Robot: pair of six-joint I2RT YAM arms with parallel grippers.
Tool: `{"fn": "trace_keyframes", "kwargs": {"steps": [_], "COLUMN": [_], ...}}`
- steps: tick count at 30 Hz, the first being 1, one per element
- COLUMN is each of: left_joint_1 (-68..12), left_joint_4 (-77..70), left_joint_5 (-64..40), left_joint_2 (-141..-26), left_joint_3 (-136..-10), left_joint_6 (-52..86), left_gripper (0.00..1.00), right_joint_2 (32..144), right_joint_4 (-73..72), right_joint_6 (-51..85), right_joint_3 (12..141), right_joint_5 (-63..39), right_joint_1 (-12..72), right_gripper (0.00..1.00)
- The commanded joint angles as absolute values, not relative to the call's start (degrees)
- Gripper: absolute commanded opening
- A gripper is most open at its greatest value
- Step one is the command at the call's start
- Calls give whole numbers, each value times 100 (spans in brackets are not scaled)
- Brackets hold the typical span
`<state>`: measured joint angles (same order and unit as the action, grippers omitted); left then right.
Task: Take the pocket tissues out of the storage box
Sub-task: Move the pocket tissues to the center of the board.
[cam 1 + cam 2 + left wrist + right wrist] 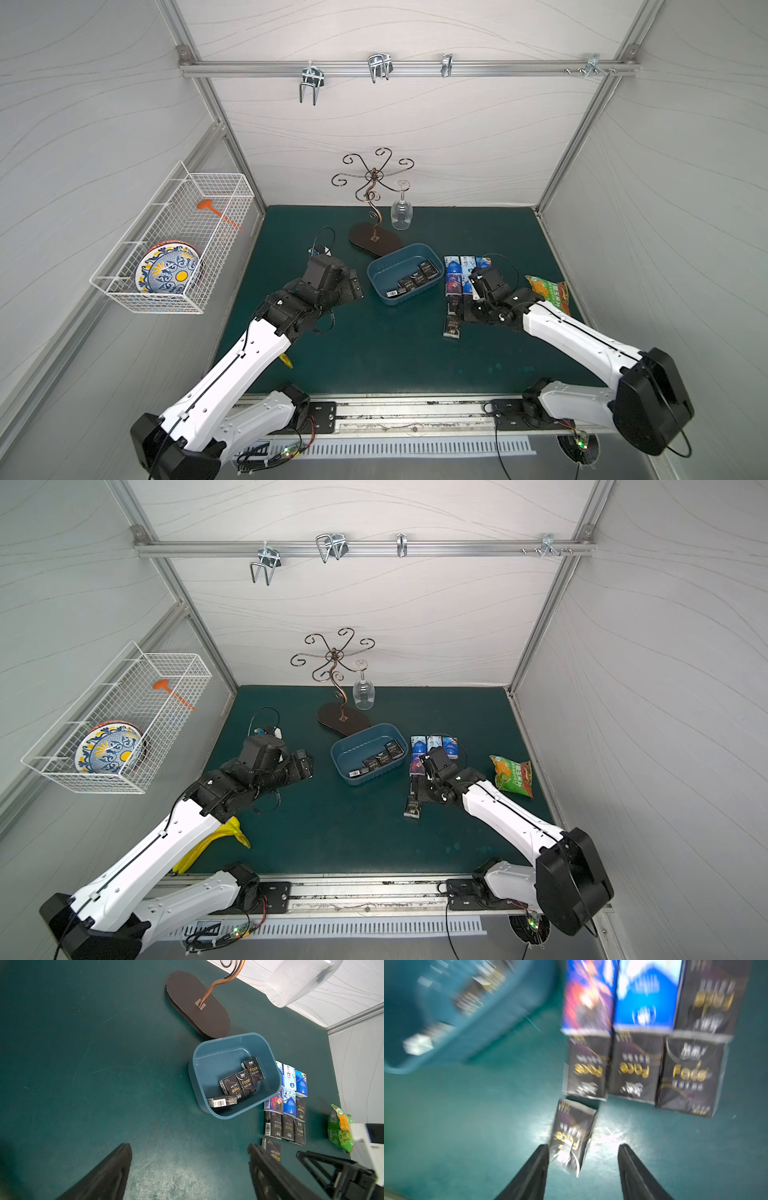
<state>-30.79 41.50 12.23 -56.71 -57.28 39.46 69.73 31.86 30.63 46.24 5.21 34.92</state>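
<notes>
**Tissues: four in box, ten out on desk**

- Box point(384, 268): blue tub near the middle of the desk point(374, 357), one corner just beside the stand point(365, 239) base
- Tissues point(241, 1082) in box: four black packs show, bunched along the wall facing the right arm. Three lie in a row. The fourth lies against the end of the row, barcode up
- Block point(287, 1129): nine packs on the desk just beside the box, on the right arm's side, three rows of three, edges touching. The far rows are mostly blue and white, the near row black
- Lone pack point(572, 1138): black, flat on the desk, just nearer than the block
- Right fingers point(535, 1167): parted wider than the lone pack, which lies between them close to one finger, with a clear gap to the other. Blur hides whether they touch
- Left fingers point(116, 1167): spread wide over bare desk, holding nothing, on the side of the box away from the block
- Bag point(548, 293): green and orange, beyond the block, apart from it
- Glass point(401, 214): hangs bowl-down from the stand
- Basket point(178, 199): on the side wall, holding a plate point(166, 270)
</notes>
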Motion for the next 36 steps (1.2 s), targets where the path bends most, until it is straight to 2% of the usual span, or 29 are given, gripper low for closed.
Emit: {"fn": "trace_keyframes", "kwargs": {"steps": [1,7,13,25,36], "left_joint_1": [-3067,-3067,-3067,-3076,-3072], "left_joint_4": [3980,4126,4079,4043,4017], "left_joint_5": [1302,1427,1355,1330,1319], "left_joint_2": [-5669,-5602,-5670,-5651,-5624], "left_joint_3": [-5853,-5933,-5941,-5880,-5822], "left_joint_6": [3979,3944,3952,3973,3997], "left_gripper": [92,92,92,91,91], "right_joint_2": [7060,7477,7568,7851,7594], "right_joint_4": [3487,3608,3254,2599,2608], "right_joint_6": [2817,2686,3057,3401,3428], "right_joint_3": [4978,5358,4618,3926,3552], "right_joint_5": [620,681,586,500,561], "right_joint_1": [3537,3638,3805,3967,3631], "right_gripper": [58,57,50,49,44]}}
